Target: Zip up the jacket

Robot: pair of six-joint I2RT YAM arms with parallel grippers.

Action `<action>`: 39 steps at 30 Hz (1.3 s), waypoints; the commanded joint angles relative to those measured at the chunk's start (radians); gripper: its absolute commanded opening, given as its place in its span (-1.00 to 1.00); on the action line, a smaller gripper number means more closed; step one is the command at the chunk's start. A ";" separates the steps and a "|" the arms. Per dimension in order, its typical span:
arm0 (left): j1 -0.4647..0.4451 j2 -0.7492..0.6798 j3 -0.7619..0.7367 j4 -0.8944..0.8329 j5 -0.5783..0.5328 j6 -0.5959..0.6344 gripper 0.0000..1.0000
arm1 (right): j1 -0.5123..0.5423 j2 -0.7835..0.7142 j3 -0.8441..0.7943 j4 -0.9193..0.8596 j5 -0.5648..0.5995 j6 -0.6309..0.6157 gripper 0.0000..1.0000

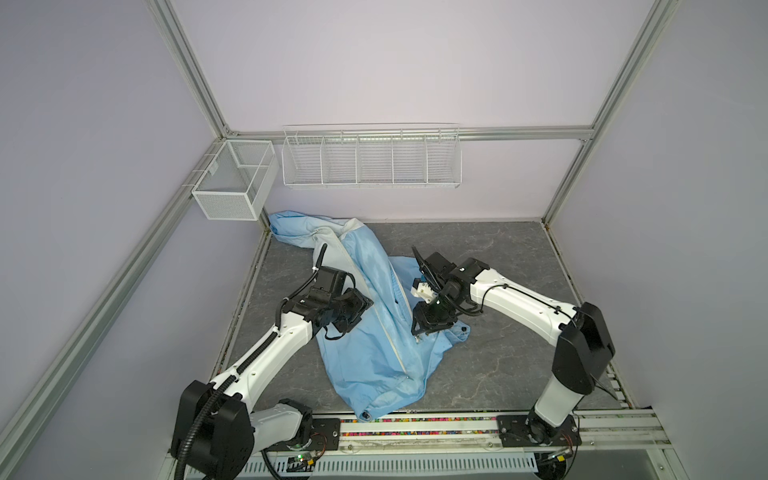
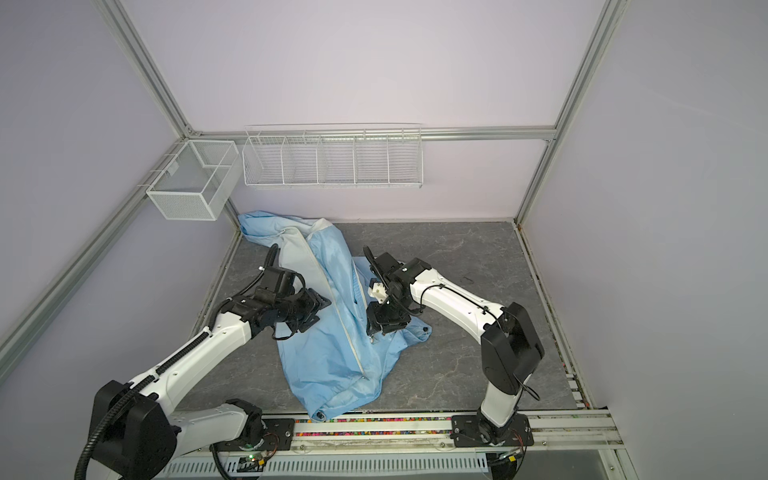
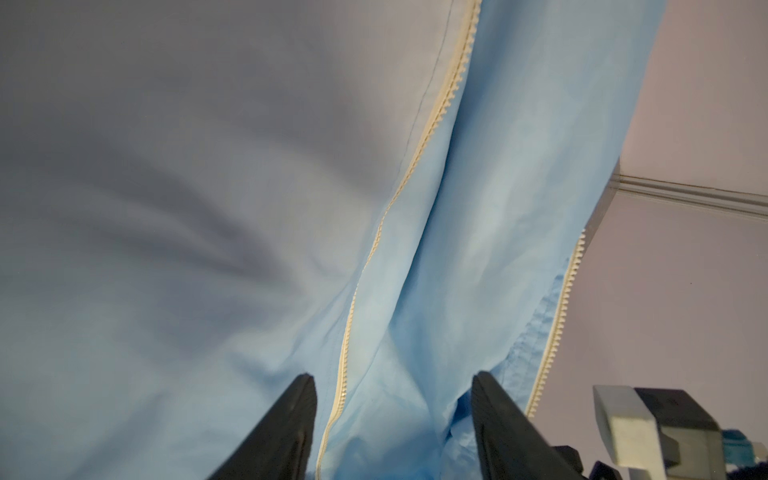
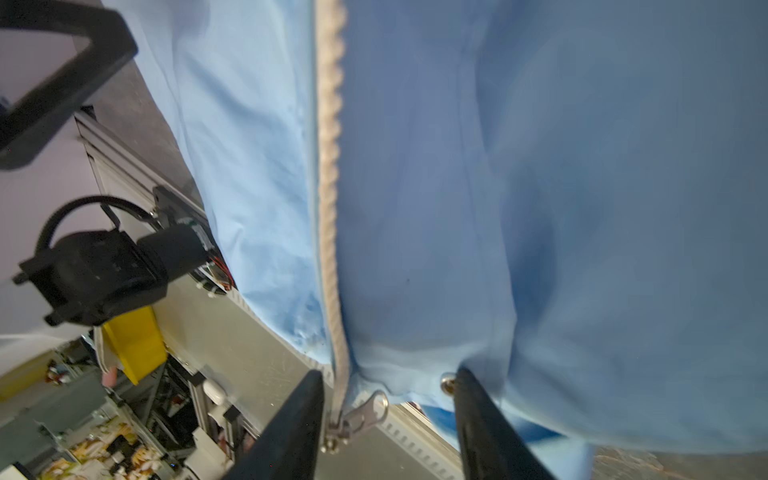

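both top views: the jacket (image 1: 374,353), light blue and crumpled, lay on the grey marbled surface (image 1: 498,241), left of centre, one end bunched into the far left corner and its hem reaching the near edge. its cream zipper (image 1: 384,324) ran lengthwise down the middle of the cloth. my left tool (image 1: 365,305) sat low on the left side of that line and my right tool (image 1: 415,332) low on the right side, the two facing each other across the zipper and apart from one another

left wrist view: my left tool (image 3: 395,415) stood wide, its two dark fingers (image 3: 291,424) set either side of a fold of blue cloth and one tooth row (image 3: 415,153); it pinched nothing. a second tooth row ran along a free edge of the cloth, well apart from the first, so the front was unzipped there

right wrist view: my right tool (image 4: 388,415) also stood wide, holding nothing. the metal zipper pull (image 4: 365,413) hung loose between its fingers. a snap stud (image 4: 446,382) sat just beside one finger, at the edge of the cloth

background: a white wire rack (image 1: 370,158) and a mesh basket (image 1: 232,183) hung on the walls above the surface
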 commanded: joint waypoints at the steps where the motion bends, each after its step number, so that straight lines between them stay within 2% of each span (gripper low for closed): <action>1: -0.064 0.000 0.033 0.023 0.016 0.003 0.21 | -0.018 -0.101 -0.015 0.038 -0.013 0.018 0.23; 6: -0.178 -0.024 0.075 0.017 -0.039 -0.027 0.23 | -0.071 -0.151 -0.049 0.079 -0.031 0.070 0.17; 10: -0.230 -0.011 0.109 -0.003 -0.056 -0.022 0.24 | -0.106 -0.206 -0.085 0.089 -0.010 0.115 0.08; 16: -0.319 0.073 0.230 -0.182 -0.110 0.032 0.22 | -0.144 -0.266 -0.174 0.079 -0.022 0.218 -0.09; 19: -0.353 0.052 0.197 -0.258 -0.166 -0.010 0.21 | -0.142 -0.301 -0.218 0.106 -0.037 0.245 -0.11; 25: -0.355 -0.075 -0.078 -0.059 -0.176 -0.193 0.21 | -0.134 -0.315 -0.248 0.117 -0.023 0.254 -0.04; 31: -0.349 -0.095 -0.101 0.081 -0.176 -0.180 0.24 | -0.096 -0.239 -0.187 0.132 -0.039 0.240 -0.10; 36: -0.329 -0.042 -0.132 0.104 -0.169 -0.184 0.24 | -0.048 -0.137 -0.169 0.166 -0.023 0.240 -0.19; 39: -0.273 0.013 -0.216 0.127 -0.104 -0.241 0.06 | -0.037 -0.066 -0.179 0.206 -0.012 0.252 -0.27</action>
